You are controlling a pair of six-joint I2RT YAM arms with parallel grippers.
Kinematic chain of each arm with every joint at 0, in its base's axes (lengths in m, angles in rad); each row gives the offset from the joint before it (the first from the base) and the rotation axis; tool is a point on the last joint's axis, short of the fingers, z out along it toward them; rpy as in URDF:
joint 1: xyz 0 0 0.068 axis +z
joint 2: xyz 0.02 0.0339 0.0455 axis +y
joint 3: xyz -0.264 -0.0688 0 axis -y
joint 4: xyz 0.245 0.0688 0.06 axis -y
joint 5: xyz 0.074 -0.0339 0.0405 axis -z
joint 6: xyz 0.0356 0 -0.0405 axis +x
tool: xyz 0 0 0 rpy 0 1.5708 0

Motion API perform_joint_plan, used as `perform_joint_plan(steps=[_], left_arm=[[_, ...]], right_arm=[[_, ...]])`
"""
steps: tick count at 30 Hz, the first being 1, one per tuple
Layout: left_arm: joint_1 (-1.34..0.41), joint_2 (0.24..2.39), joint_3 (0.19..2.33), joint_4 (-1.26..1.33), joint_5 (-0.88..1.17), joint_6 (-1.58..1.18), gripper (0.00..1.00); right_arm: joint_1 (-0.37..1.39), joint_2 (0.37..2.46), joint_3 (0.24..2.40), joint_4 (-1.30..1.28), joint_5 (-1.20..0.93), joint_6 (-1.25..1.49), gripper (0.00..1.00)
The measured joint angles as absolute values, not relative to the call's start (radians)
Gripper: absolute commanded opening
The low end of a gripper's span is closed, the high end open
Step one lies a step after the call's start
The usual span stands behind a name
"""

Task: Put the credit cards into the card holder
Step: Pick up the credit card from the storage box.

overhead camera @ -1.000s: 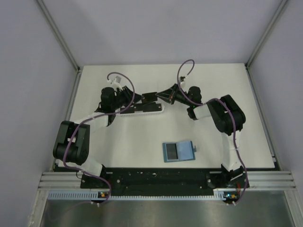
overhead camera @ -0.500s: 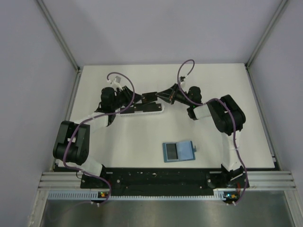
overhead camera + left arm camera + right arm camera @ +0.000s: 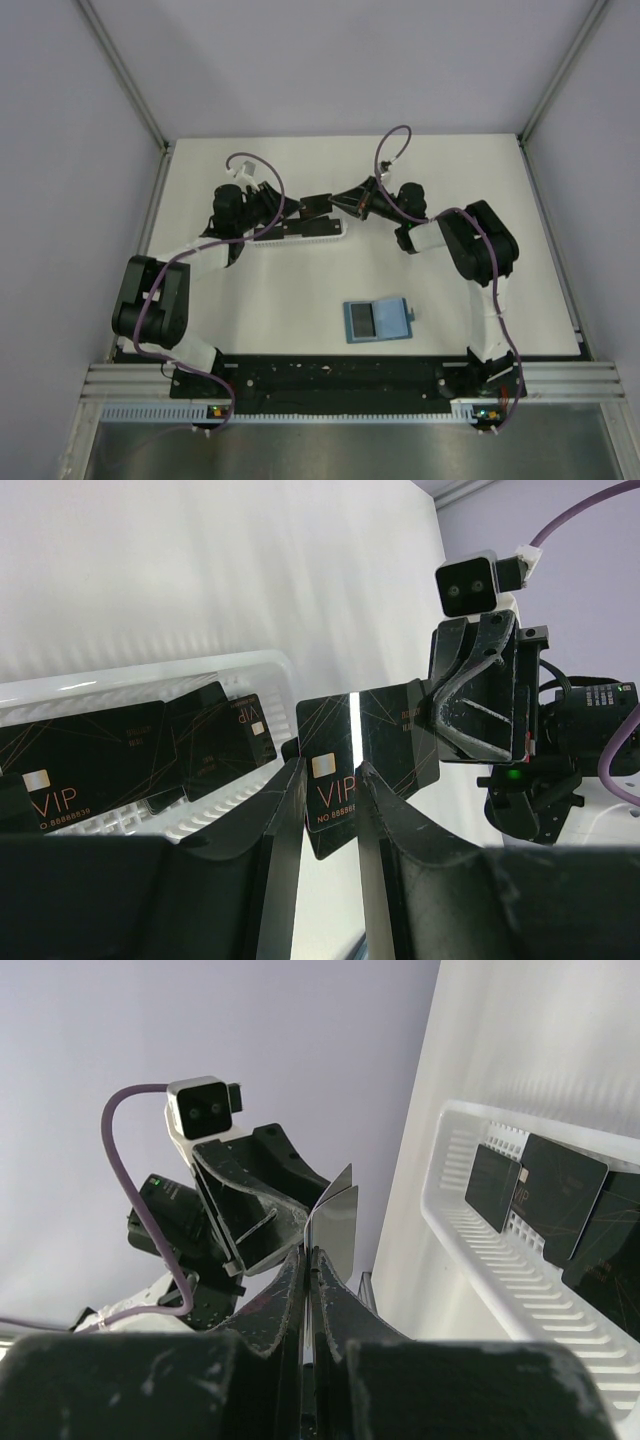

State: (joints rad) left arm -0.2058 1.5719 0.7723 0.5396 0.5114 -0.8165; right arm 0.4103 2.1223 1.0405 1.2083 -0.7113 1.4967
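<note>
A black credit card (image 3: pixel 316 205) hangs above the table's far middle, with my right gripper (image 3: pixel 338 203) shut on its right end. In the right wrist view two thin sheets (image 3: pixel 338 1222) fan out past the closed fingertips of my right gripper (image 3: pixel 312 1250). My left gripper (image 3: pixel 300 208) faces it from the left. Its jaws stand apart, and the card's VIP face (image 3: pixel 330 730) lies across the gap at the tips of my left gripper (image 3: pixel 328 765), not pinched. The teal-blue card holder (image 3: pixel 377 320) lies flat near the front, far from both grippers. A darker rectangle shows on its left half.
A long white basket tray (image 3: pixel 322 233) sits just below the grippers. It holds several more black cards (image 3: pixel 100 750), which also show in the right wrist view (image 3: pixel 560 1200). Metal frame posts and grey walls bound the white table.
</note>
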Motion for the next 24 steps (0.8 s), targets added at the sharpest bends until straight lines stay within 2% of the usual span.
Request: perform_joint_plan(steps=[24], left_arm=[[-0.205,1.568,0.772,0.539,0.508,-0.81,0.32]], right_arm=[[0.41,2.131,1.038,1.234,-0.717,1.507,0.0]])
